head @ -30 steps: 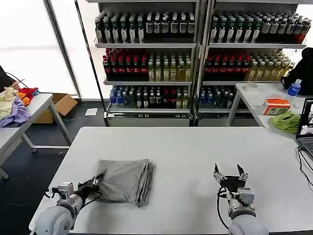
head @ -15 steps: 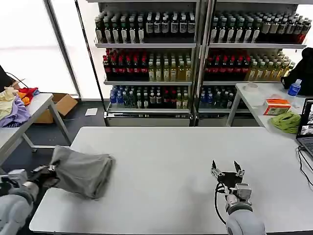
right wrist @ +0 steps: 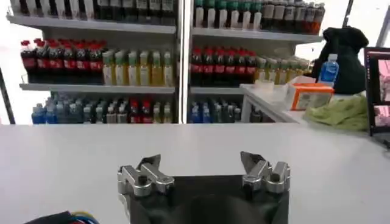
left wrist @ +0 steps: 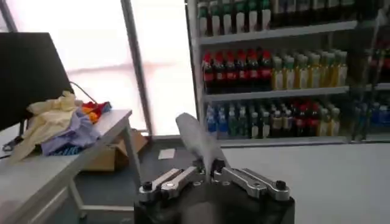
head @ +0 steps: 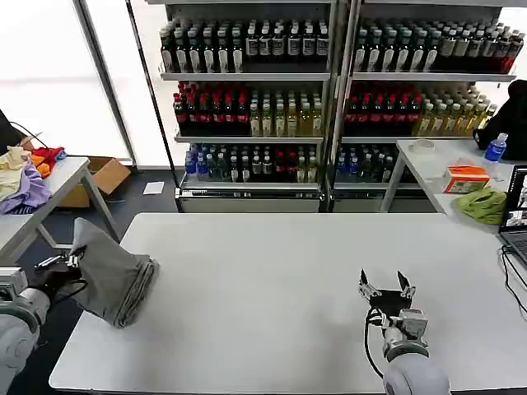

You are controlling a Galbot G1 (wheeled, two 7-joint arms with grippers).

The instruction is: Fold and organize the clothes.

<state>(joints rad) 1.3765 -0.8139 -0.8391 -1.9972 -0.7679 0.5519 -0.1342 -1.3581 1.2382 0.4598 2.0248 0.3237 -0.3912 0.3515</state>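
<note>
A folded light grey shirt [head: 111,276] hangs at the white table's [head: 288,296] left edge, lifted off the surface. My left gripper [head: 70,262] is shut on the shirt's left side, out past the table's edge. In the left wrist view the grey cloth [left wrist: 198,139] rises in a narrow fold from between my left gripper's [left wrist: 208,172] closed jaws. My right gripper [head: 385,287] rests open and empty over the table's near right part; the right wrist view shows the right gripper [right wrist: 204,167] with bare tabletop between its fingers.
A side table [head: 49,193] at the left holds a heap of purple, yellow and red fabrics [head: 25,177]. Bottle shelves [head: 329,99] stand behind. A second table at the right carries a lime-green cloth [head: 484,203], an orange box [head: 465,178] and a laptop [head: 517,216].
My left gripper has carried the folded shirt from the table's near left part out to its left edge and lifted it. The right gripper has stayed put.
</note>
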